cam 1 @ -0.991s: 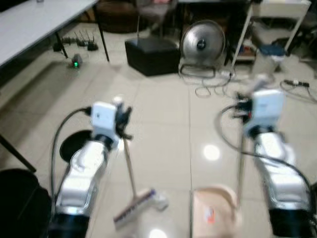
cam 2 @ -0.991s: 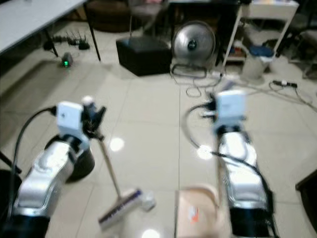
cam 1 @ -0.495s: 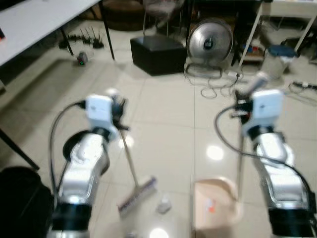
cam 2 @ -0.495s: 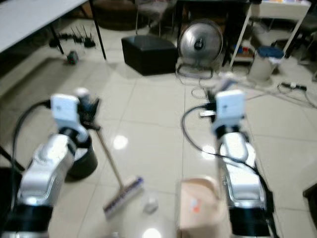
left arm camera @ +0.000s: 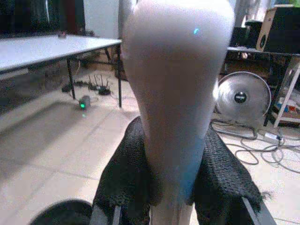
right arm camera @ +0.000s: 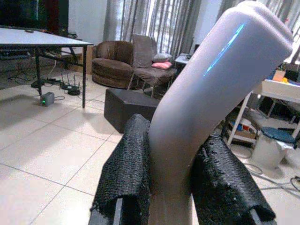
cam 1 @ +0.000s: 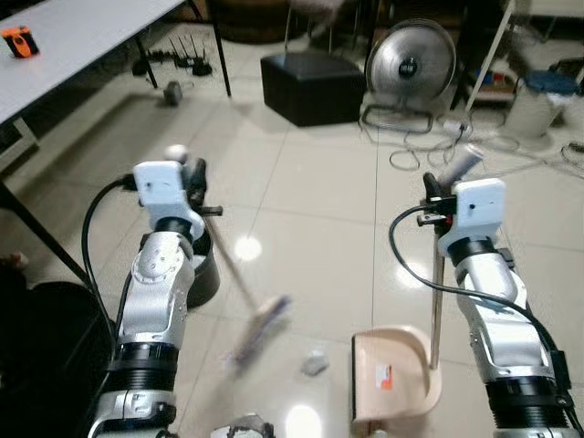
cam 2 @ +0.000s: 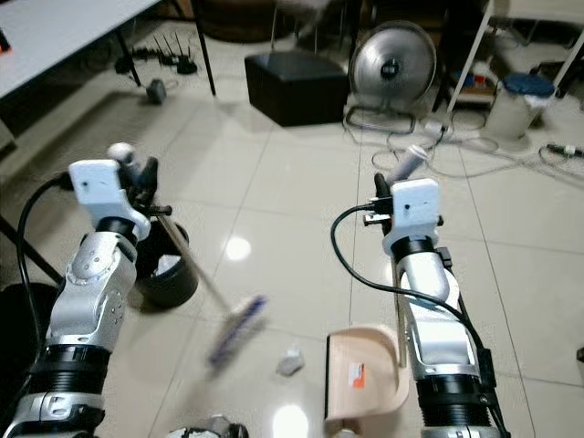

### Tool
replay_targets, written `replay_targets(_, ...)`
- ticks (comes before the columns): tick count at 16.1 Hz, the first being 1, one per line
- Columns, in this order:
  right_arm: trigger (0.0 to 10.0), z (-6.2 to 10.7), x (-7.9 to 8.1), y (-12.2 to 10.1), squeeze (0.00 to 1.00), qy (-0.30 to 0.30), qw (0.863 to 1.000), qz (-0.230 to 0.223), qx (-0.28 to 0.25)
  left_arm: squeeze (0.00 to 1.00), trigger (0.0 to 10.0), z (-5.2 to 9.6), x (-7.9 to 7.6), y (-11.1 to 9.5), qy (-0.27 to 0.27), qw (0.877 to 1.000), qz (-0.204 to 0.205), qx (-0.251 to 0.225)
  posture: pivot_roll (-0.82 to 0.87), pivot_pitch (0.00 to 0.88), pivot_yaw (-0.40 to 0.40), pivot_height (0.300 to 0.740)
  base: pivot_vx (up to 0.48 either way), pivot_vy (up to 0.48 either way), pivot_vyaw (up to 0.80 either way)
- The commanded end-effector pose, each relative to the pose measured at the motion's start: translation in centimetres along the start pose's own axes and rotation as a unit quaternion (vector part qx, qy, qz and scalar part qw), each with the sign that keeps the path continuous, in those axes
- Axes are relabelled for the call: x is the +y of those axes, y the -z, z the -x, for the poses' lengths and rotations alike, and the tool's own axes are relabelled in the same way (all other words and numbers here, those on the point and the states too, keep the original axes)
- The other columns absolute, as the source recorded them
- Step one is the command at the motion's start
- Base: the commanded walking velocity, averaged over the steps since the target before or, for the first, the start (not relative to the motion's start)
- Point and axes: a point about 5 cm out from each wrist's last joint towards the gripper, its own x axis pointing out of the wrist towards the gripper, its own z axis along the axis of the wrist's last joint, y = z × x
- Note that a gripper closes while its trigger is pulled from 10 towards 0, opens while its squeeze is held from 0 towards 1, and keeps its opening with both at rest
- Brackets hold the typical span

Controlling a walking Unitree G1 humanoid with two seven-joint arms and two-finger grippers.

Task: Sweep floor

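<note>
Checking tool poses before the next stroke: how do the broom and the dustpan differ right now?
The broom, held by the left gripper, has a slanted stick and a motion-blurred head; the dustpan, held by the right gripper, stands sharp with a near-upright handle. The broom head is a narrow strip; the dustpan is a broad beige scoop. Both flank the small crumpled scrap on the floor.

This is a lived-in home room with a glossy cream tiled floor (cam 1: 310, 192). A brown upholstered armchair (right arm camera: 143, 58) stands before long grey curtains (right arm camera: 154, 21), near a round silver floor fan (cam 1: 409, 66), a black box-shaped ottoman (cam 1: 313, 87) and a white folding table (cam 1: 82, 32). Loose grey cables (cam 1: 438, 146) trail over the tiles.
</note>
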Motion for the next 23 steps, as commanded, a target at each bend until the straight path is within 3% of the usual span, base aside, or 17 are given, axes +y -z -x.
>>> replay_targets(1, 10.0, -0.3, 0.2, -1.0, 0.00, -0.002, 0.999, 0.019, -0.041, 0.00, 10.0, -0.3, 0.2, -0.3, -0.002, 1.000, -0.004, -0.020, 0.06, 0.209, 0.087, 0.740, 0.000, 0.000, 0.00)
replay_targets(4, 10.0, -0.5, 0.0, -1.1, 0.00, 0.019, 0.998, 0.032, -0.060, 0.00, 10.0, -0.5, 0.1, 0.0, 0.009, 0.999, -0.011, -0.041, 0.07, 0.258, 0.086, 0.740, 0.000, 0.000, 0.00)
replay_targets(7, 10.0, -0.8, 0.0, -0.6, 0.00, 0.025, 0.996, 0.052, -0.074, 0.00, 10.0, -0.8, 0.2, 0.2, -0.014, 0.997, -0.029, -0.069, 0.12, 0.315, 0.106, 0.740, 0.000, 0.000, 0.00)
replay_targets(11, 10.0, -0.7, 0.7, -0.1, 0.00, 0.044, 0.992, 0.065, -0.095, 0.00, 10.0, 0.1, -0.4, 0.7, -0.015, 0.995, -0.014, -0.099, 0.13, 0.356, 0.131, 0.740, 0.000, 0.000, 0.00)
replay_targets(14, 10.0, -0.9, 2.1, 0.4, 0.00, 0.043, 0.992, 0.056, -0.102, 0.00, 10.0, 0.3, -1.1, 1.2, 0.000, 0.994, -0.020, -0.105, 0.15, 0.365, 0.132, 0.740, 0.000, 0.000, 0.00)
replay_targets(18, 10.0, -2.0, 6.7, 0.1, 0.00, 0.004, 0.994, 0.023, -0.107, 0.00, 10.0, -0.4, -1.5, 1.5, 0.001, 0.995, -0.026, -0.100, 0.17, 0.380, 0.149, 0.740, 0.000, 0.000, 0.00)
replay_targets(21, 10.0, -1.8, 8.6, 0.5, 0.00, -0.022, 0.994, 0.036, -0.100, 0.00, 10.0, -1.0, -2.5, 1.6, 0.004, 0.996, -0.005, -0.090, 0.18, 0.371, 0.153, 0.740, 0.000, 0.000, 0.00)
replay_targets(23, 10.0, -1.8, 8.9, 0.8, 0.00, -0.020, 0.995, 0.034, -0.088, 0.00, 10.0, -1.2, -3.6, 1.9, 0.016, 0.997, 0.008, -0.078, 0.19, 0.370, 0.159, 0.740, 0.000, 0.000, 0.00)
